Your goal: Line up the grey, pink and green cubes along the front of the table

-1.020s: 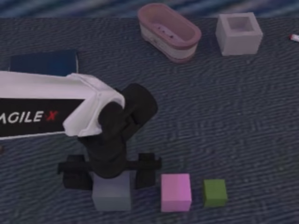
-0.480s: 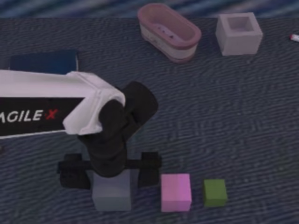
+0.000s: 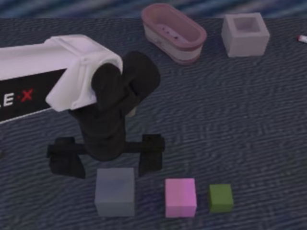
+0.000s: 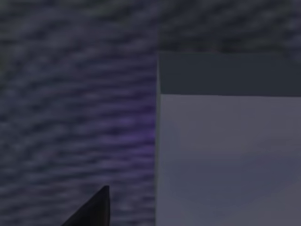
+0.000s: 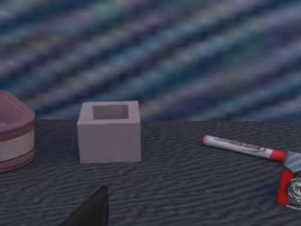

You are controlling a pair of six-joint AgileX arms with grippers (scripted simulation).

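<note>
The grey cube (image 3: pixel 114 191), pink cube (image 3: pixel 181 197) and green cube (image 3: pixel 220 198) stand in a row near the front edge of the table (image 3: pixel 249 134), grey at the left and green at the right. Small gaps separate them. My left gripper (image 3: pixel 108 164) hovers just behind the grey cube, open, its black fingers (image 3: pixel 151 160) spread wide and holding nothing. The left wrist view shows the grey cube (image 4: pixel 225 155) close up beside one fingertip (image 4: pixel 96 209). My right arm is out of the top view; one fingertip (image 5: pixel 96 209) shows in its wrist view with nothing held.
A pink oval tub (image 3: pixel 173 32) and a hollow pale box (image 3: pixel 245 34) stand at the back. A red-capped marker (image 5: pixel 240 147) and a red-and-white object (image 5: pixel 290 183) lie at the back right. My left arm's white link (image 3: pixel 48 81) covers the left of the table.
My left gripper has drawn back and up from around the grey cube, which now stands free. The cubes have not moved.
</note>
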